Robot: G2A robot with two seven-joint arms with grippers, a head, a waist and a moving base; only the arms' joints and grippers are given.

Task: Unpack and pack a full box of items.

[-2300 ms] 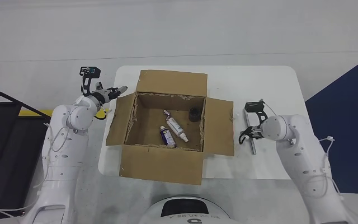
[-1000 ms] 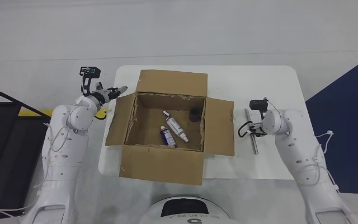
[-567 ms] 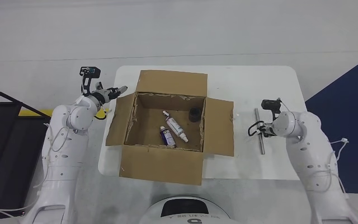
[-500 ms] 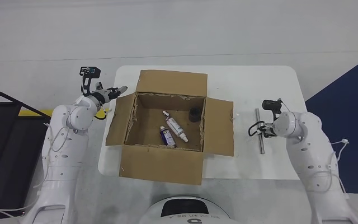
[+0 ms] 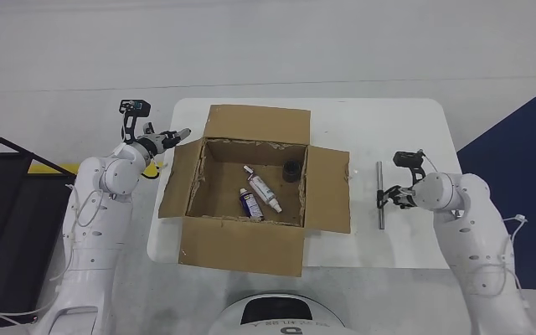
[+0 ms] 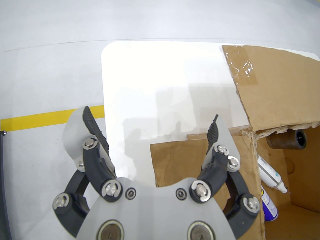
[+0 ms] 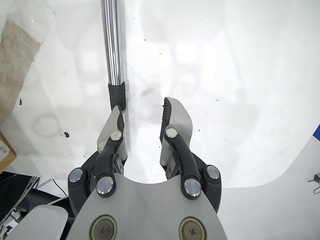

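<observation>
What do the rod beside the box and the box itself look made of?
Rod: likely polished metal, bright mirror-like streaks along it; dark rough band around the middle, maybe tape or rubber. Box: matte brown corrugated cardboard, with ragged fluted torn edges.

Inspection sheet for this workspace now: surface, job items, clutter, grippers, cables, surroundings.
Surface: white table, dark specks.
Job's things: open cardboard box holding white tube, blue bottle, dark cylinder; metal rod on the table beside it.
Clutter: clear tape scrap near the box flap.
Grippers: left gripper open, empty, over the table edge; right gripper open, rod beside one finger, ungripped.
Cables: black leads below the table edge.
Surroundings: grey floor, yellow line.
</observation>
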